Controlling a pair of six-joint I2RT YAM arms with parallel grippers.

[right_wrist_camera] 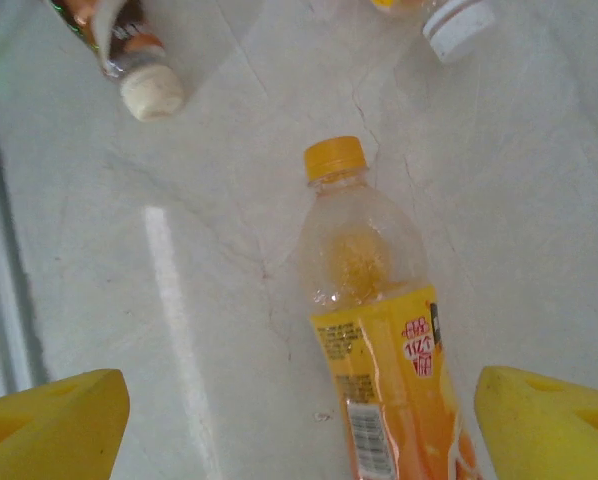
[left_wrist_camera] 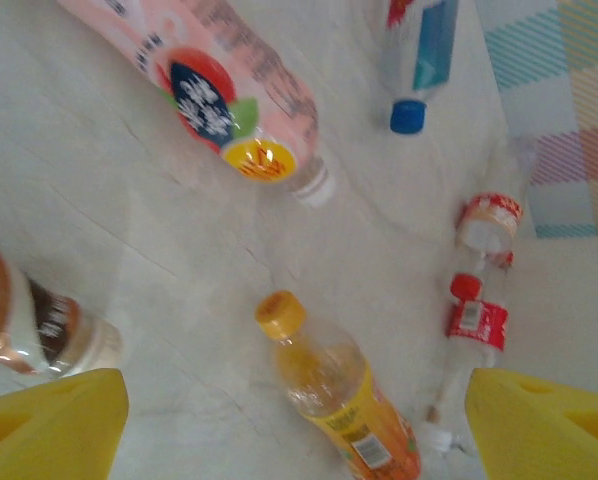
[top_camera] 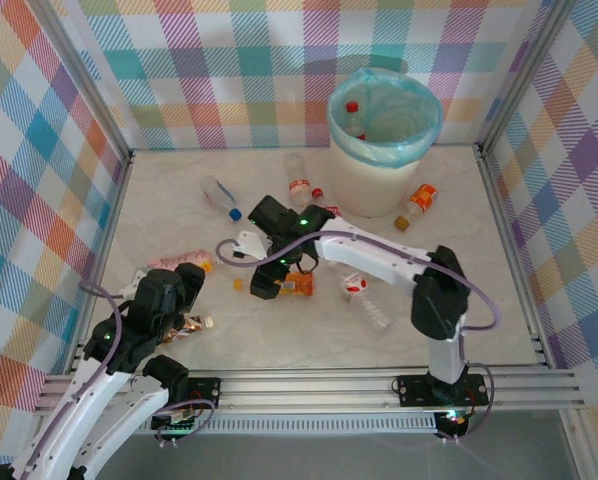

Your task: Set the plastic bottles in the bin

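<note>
An orange-labelled bottle (top_camera: 295, 287) with a yellow cap lies on the table. My right gripper (top_camera: 269, 283) hangs open just over it, and the bottle (right_wrist_camera: 379, 330) lies between the two yellow fingers (right_wrist_camera: 49, 420), nearer the right one, untouched. At the lower left my left gripper (top_camera: 179, 292) is open and empty above the table; the same orange bottle (left_wrist_camera: 334, 385) lies ahead of its fingertips (left_wrist_camera: 544, 425). The white bin (top_camera: 384, 140) with its teal bag stands at the back, a red-capped bottle (top_camera: 353, 110) inside. More bottles lie scattered: pink-labelled (left_wrist_camera: 209, 90), blue-capped (left_wrist_camera: 419, 60), brown (left_wrist_camera: 29, 320).
A clear red-labelled bottle (top_camera: 299, 182) and an orange one (top_camera: 419, 203) lie beside the bin. A crushed red-and-white bottle (top_camera: 357, 288) lies right of the right gripper. Checked walls close in the table on three sides; a metal rail (top_camera: 309, 385) runs along the front.
</note>
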